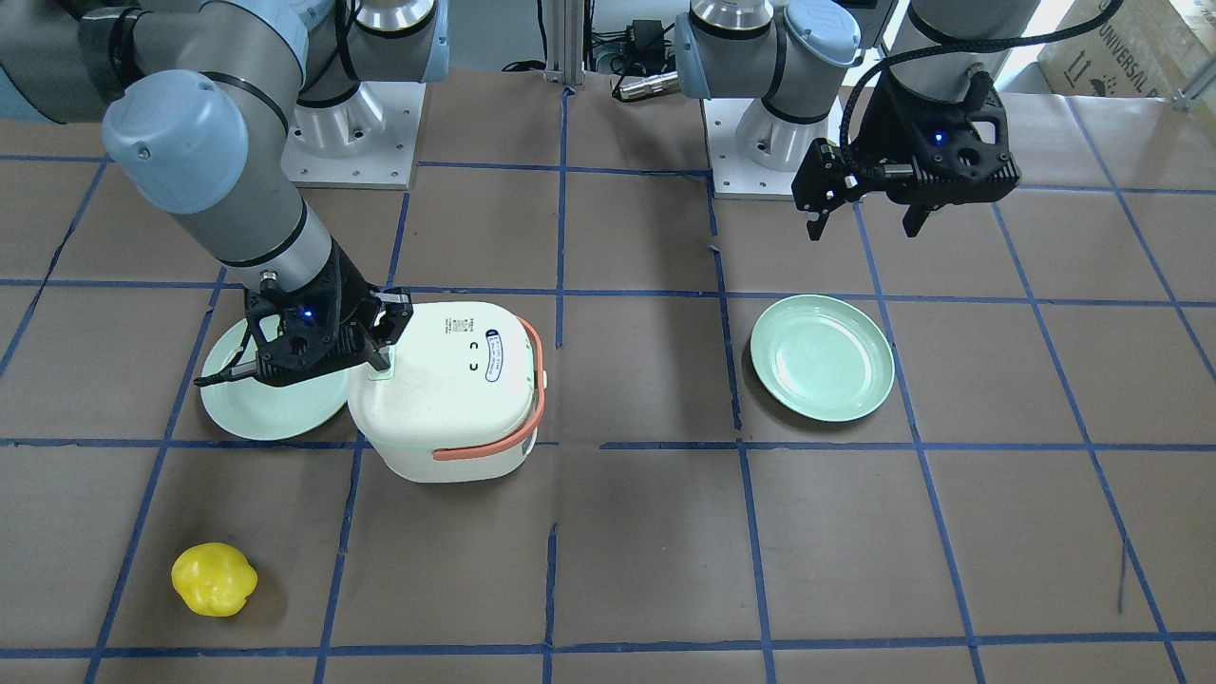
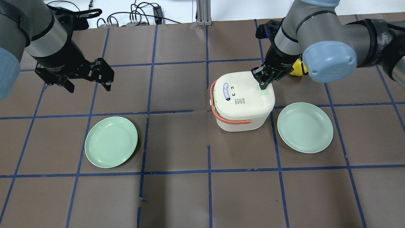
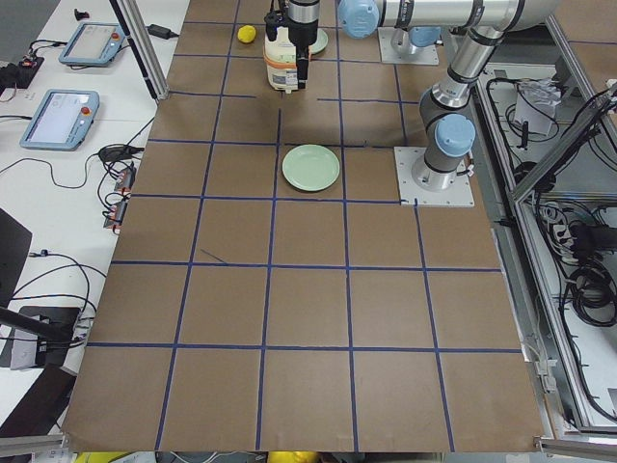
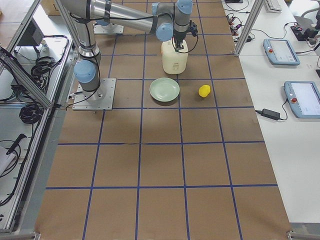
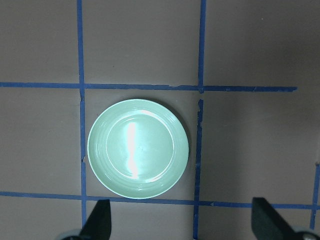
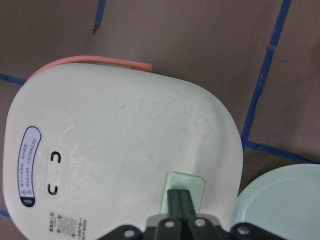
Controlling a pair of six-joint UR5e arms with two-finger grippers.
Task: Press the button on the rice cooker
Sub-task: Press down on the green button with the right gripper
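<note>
Right hand (image 6: 179,196) is closed on nothing, fingers pinched together, tip down on the pale green button (image 6: 196,186) at the lid's edge of the rice cooker (image 2: 242,101). The cooker stands right of centre on the worktop (image 2: 177,196), with the right plate (image 2: 305,126) just beside it. Left hand (image 2: 88,85) is spread open and empty, above the left plate (image 2: 110,142).

Risks, my read:
- Contact looks off-centre, so you could skate onto the lid.
- The button is at the edge. A hard push may tip the cooker or shove it into that plate.
- If it's a lid release, the lid pops into your fingers.

Worktop is brown paper with a blue tape grid, likely slick. A yellow fruit-like object (image 1: 214,578) sits far right. Frame posts, cables and pendants are around the edges.
</note>
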